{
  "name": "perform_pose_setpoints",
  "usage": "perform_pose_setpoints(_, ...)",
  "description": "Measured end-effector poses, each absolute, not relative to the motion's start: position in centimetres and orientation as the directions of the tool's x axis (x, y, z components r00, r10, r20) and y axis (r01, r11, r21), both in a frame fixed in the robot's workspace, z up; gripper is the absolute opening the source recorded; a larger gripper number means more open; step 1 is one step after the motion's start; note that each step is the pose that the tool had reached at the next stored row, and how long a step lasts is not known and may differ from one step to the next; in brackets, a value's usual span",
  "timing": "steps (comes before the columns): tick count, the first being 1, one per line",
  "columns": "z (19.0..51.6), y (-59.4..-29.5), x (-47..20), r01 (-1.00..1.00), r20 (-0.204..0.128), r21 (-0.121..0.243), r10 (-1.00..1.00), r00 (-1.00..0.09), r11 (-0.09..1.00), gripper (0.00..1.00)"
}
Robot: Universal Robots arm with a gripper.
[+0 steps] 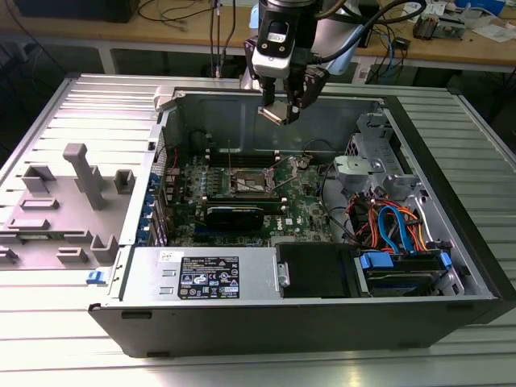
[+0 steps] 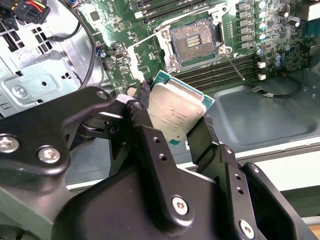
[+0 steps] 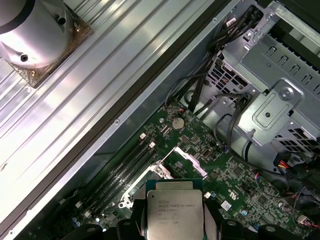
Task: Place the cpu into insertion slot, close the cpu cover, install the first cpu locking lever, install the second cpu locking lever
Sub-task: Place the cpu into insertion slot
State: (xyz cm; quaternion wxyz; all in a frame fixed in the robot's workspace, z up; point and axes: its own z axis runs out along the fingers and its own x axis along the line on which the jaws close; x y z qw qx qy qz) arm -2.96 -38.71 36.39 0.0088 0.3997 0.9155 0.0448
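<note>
My gripper (image 1: 280,106) hangs above the open computer case, over its back wall, shut on the cpu (image 1: 274,113). The cpu (image 2: 175,112) is a flat square chip with a dull silver top and green edge, pinched by its sides between the two black fingers (image 2: 142,125). It faces the first wrist camera as cpu (image 3: 175,212). Below it the insertion slot (image 2: 192,42) lies uncovered on the green motherboard, its contact field showing. The cpu cover (image 3: 190,161) stands swung up beside the slot. A thin locking lever (image 2: 233,65) sticks out along the memory slots.
A long black heatsink block (image 1: 234,214) lies in front of the slot. The power supply (image 1: 210,274) runs along the case front. A drive cage (image 1: 379,173) with orange and blue cables (image 1: 395,226) fills the exterior view's right. Grey fixtures (image 1: 81,185) stand outside on the left.
</note>
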Motion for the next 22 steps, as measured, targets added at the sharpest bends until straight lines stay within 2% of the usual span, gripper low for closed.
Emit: perform_pose_setpoints(22, 36.39, -38.71, -2.96, 0.763, 0.020, 0.089, 0.764, -0.645, 0.641, 0.55)
